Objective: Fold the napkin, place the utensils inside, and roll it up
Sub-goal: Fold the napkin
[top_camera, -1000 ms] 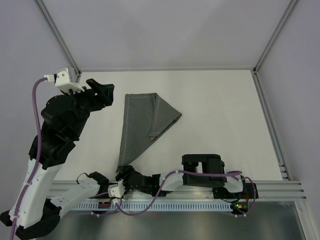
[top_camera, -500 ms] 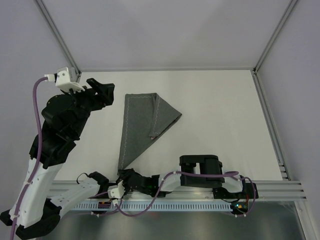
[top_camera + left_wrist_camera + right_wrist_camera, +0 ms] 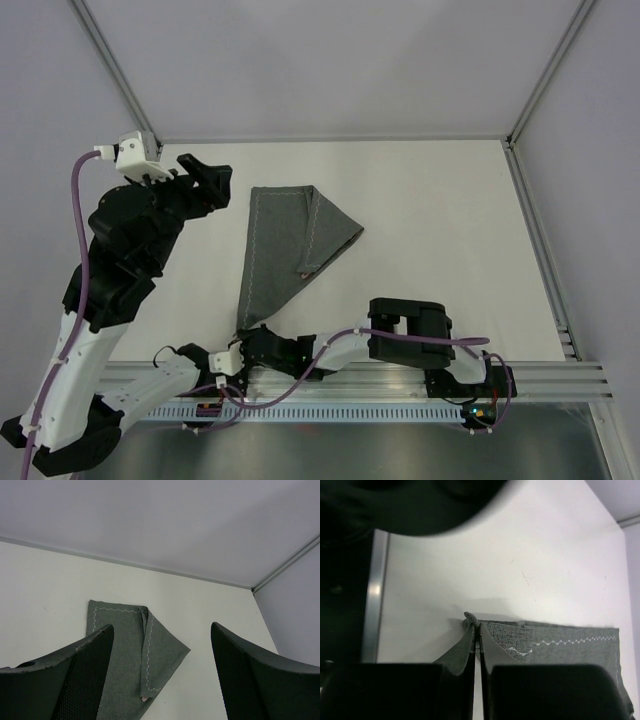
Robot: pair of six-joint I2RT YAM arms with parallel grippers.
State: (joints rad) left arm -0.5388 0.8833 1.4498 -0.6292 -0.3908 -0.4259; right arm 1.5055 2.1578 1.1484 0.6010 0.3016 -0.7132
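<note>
Moved: the right gripper (image 3: pixel 246 346) has slid slightly away from the near edge, and the right arm's elbow block has shifted a bit right; the left arm has barely nudged, and the napkin (image 3: pixel 290 245) keeps its place.
Right gripper: jaws pressed nearly together, pinching the napkin's near pointed corner; in the right wrist view the fabric bunches into a small nub at the fingertips.
Left gripper (image 3: pixel 212 182): raised over the table's left side, just left of the napkin's far edge and not touching it; fingers (image 3: pixel 85 675) spread wide, nothing between them.
Napkin: folded, lying flat on the table (image 3: pixel 450 230) left of centre; straight far edge, long left edge with pale stitching, tapering to a point at the near edge; a triangular flap is folded over on its right.
Utensils: only a small pink end (image 3: pixel 144 698) shows, poking out at the flap's lower corner; the rest is hidden by the fabric.
Table: white, walled enclosure, arm bases at the near rail.
</note>
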